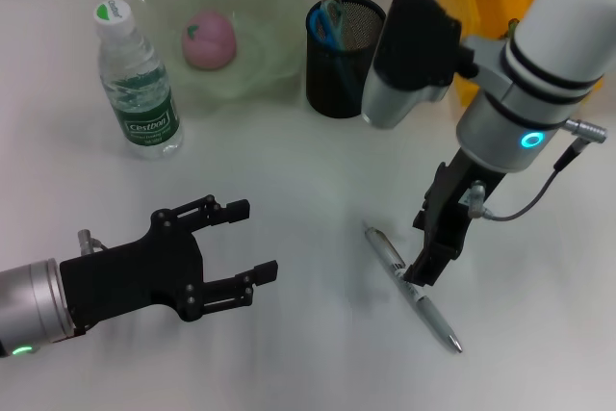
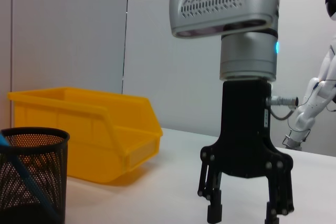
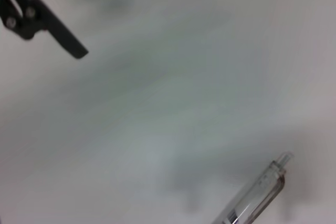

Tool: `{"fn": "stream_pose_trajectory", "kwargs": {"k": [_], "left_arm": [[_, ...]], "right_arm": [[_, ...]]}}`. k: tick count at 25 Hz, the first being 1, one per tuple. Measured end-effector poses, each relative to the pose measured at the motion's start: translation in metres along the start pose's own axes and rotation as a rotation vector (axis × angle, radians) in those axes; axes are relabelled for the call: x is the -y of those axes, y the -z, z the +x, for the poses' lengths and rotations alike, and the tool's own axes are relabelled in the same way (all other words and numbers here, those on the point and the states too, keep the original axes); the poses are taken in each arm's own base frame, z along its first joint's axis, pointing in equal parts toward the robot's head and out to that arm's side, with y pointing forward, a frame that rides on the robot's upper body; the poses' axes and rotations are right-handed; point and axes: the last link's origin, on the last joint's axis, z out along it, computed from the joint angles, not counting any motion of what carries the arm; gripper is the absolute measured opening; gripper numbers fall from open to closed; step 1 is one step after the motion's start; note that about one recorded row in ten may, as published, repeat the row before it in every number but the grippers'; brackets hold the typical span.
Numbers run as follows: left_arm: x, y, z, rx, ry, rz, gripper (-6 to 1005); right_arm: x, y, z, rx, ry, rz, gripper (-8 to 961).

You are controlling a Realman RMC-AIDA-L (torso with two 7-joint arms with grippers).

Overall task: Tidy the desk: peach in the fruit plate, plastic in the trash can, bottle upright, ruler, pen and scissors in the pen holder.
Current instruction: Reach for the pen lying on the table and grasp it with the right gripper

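Left gripper point(image 1: 252, 241); bare desk point(image 1: 318, 334); pen point(image 1: 412, 286)

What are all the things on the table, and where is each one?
Water bottle: one, clear with white cap, upright, far left.
Fruit plate: one, pale green, beside the bottle.
Peach: one, pink, in the plate.
Pen holder: one, black mesh, right of the plate; blue-handled scissors inside.
Bin: one, yellow, far right.
Pen: one, silver, lying on the table.
Left gripper: black, open, hovering near left.
Right gripper: black, open, tips down at the pen.
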Motion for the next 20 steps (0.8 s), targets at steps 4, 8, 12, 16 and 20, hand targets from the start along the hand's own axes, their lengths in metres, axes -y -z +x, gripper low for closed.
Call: {"fn": "stream_pose_trajectory", "kwargs": {"k": [4, 8, 12, 16, 20], "left_arm": [[0.0, 0.0, 0.0, 0.0, 0.007, 0.002, 785], [0.0, 0.0, 0.0, 0.0, 0.009, 0.002, 785], [0.0, 0.0, 0.0, 0.0, 0.01, 0.002, 785], [-0.001, 0.0, -0.001, 0.001, 0.012, 0.001, 785], [-0.001, 0.001, 0.0, -0.001, 0.013, -0.002, 785]], "right_arm": [[-0.003, -0.005, -0.004, -0.013, 0.035, 0.012, 727], [-0.008, -0.008, -0.008, -0.016, 0.063, 0.015, 723], [-0.011, -0.01, -0.012, -0.017, 0.071, 0.009, 719], [-0.012, -0.01, -0.014, -0.022, 0.053, 0.013, 714], [-0.012, -0.01, -0.018, -0.03, 0.008, 0.028, 710]]}}
